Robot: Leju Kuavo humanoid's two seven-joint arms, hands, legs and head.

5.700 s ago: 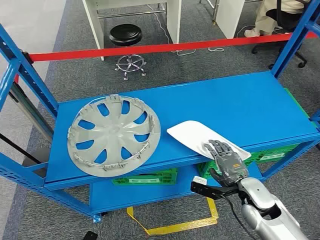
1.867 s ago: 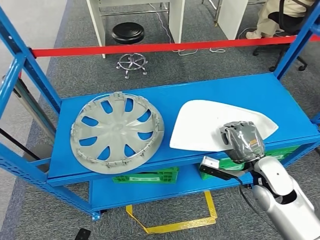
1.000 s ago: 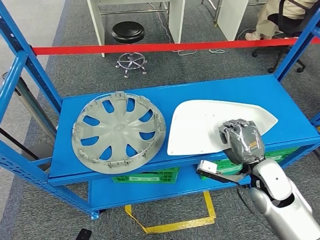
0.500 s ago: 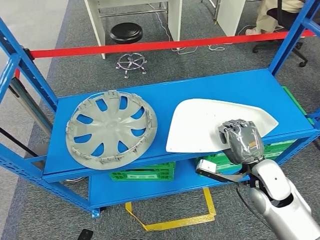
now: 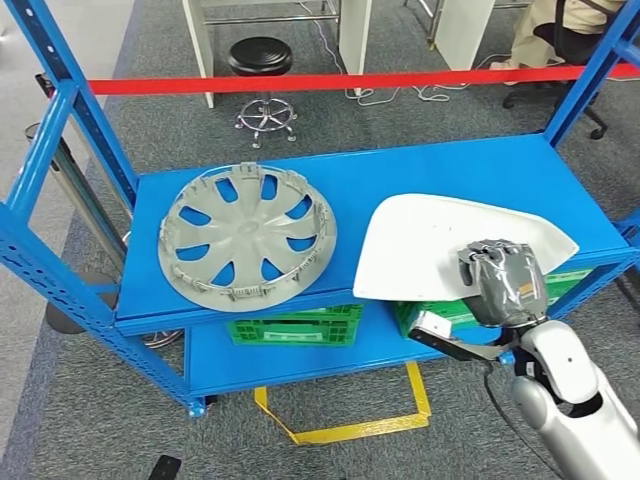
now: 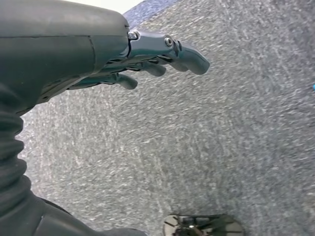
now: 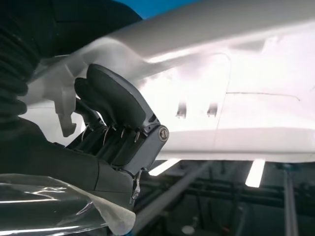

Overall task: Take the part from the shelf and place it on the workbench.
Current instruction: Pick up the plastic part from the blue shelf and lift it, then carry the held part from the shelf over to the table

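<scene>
The right hand (image 5: 504, 283) gripped the near edge of the white part (image 5: 445, 245), which overhung the shelf's (image 5: 468, 175) front right edge, so lifting it level and drawing it straight back seemed wise, keeping clear of the hubcap (image 5: 245, 237) alongside.

Head cam high, angled down onto blue shelf (image 5: 468, 180). Right wrist cam close under white panel (image 7: 237, 98) on it; left wrist cam faces carpet (image 6: 223, 147).

Silver right arm (image 5: 573, 400), grey plastic-wrapped right hand (image 5: 504, 282).
</scene>
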